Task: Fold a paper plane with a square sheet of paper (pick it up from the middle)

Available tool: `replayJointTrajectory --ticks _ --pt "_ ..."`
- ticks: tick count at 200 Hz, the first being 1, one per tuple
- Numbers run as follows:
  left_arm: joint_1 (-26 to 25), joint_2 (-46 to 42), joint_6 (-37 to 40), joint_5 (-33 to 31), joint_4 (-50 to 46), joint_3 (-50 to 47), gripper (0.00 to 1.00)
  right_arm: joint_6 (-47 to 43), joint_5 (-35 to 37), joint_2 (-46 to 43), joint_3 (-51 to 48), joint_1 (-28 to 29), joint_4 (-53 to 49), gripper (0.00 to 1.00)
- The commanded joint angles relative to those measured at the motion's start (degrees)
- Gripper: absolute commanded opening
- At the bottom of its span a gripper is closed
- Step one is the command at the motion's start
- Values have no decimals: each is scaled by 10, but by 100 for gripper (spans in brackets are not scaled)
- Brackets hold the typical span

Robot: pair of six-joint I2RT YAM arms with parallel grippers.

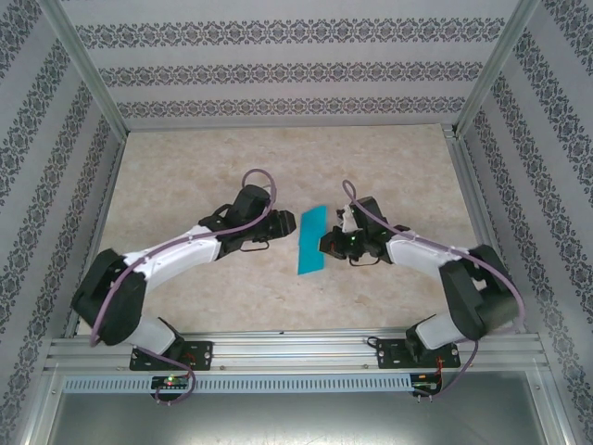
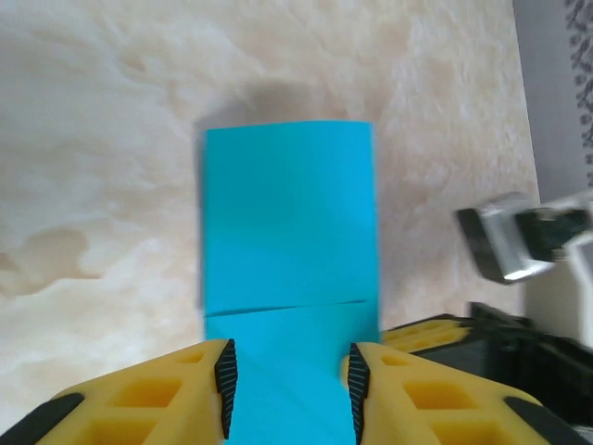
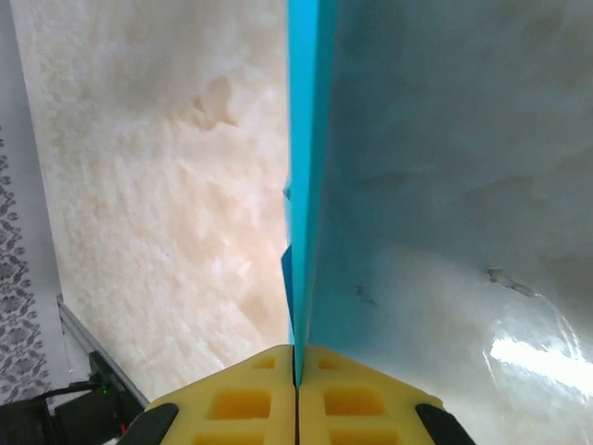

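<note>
The teal-blue sheet of paper (image 1: 310, 241) is folded into a narrow strip and held up between both arms over the middle of the table. My right gripper (image 1: 326, 244) is shut on its lower right edge. In the right wrist view the paper (image 3: 306, 139) runs edge-on straight out of the closed yellow fingers of the right gripper (image 3: 296, 357). My left gripper (image 1: 285, 225) is at the strip's left side. In the left wrist view the paper (image 2: 287, 213) shows face-on with a cross crease, and the left gripper (image 2: 291, 389) stands open, its black pads on either side of the paper's near end.
The marble-patterned tabletop (image 1: 185, 176) is ringed by an aluminium frame (image 1: 287, 348) and patterned walls. The right arm's yellow finger (image 2: 435, 329) lies close to the right of the left gripper.
</note>
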Motion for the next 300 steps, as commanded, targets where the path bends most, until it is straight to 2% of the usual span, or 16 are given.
replayJointTrajectory --ticks 1,38,64,82,102,125,159,179,193,225,247,273,288,300 --pt "10 -49 11 -84 -52 -27 42 -88 122 -67 65 9 -188 7" --pt "20 -121 -4 -153 -61 -68 45 -139 362 -126 170 52 -411 7" --pt "29 -157 -18 -193 -71 -90 47 -121 536 -108 249 100 -552 8" --pt "35 -173 -26 -216 -84 -97 48 -105 601 -66 292 129 -625 8" --pt "39 -195 -39 -238 -91 -110 48 -91 622 -17 319 162 -649 8" --pt "42 -222 -55 -266 -106 -124 49 -75 595 61 342 191 -638 9" --pt "48 -257 -59 -293 -135 -135 50 -71 505 193 391 227 -592 13" --pt "52 -271 -59 -294 -140 -142 52 -79 439 255 428 251 -555 22" --pt "54 -278 -57 -289 -142 -144 52 -84 384 256 434 259 -506 35" --pt "60 -277 -46 -267 -134 -143 54 -67 245 155 324 232 -320 41" --pt "62 -247 -17 -196 -86 -138 55 -44 205 61 207 187 -195 40" --pt "62 -148 11 -39 -9 -100 52 2 99 4 72 115 -48 28" --pt "59 -73 17 45 19 -65 45 21 102 -8 26 98 -16 25" --pt "51 -26 23 84 34 -36 44 34 106 -11 -4 90 7 24"
